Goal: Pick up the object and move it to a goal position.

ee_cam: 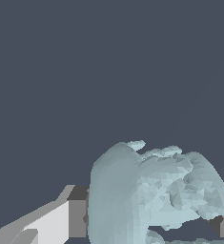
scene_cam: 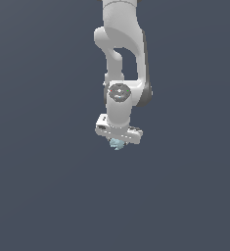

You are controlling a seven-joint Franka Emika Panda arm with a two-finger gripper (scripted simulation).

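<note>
In the exterior view the white arm hangs straight down from the top of the picture, and the tool (scene_cam: 118, 141) points at the plain grey tabletop (scene_cam: 43, 196). The object (scene_cam: 118, 144), a small pale teal lump, shows just beneath the tool's body, between its fingers; whether it rests on the surface or is lifted cannot be told.

In the wrist view the object (ee_cam: 156, 193) fills the space between the fingers (ee_cam: 51, 221), one touching its flank, so the tool looks closed on it.

The step in hand appears to be the grasp or early carry. No goal marker is visible; the next move calls for a steady transfer without loosening the grip.
</note>
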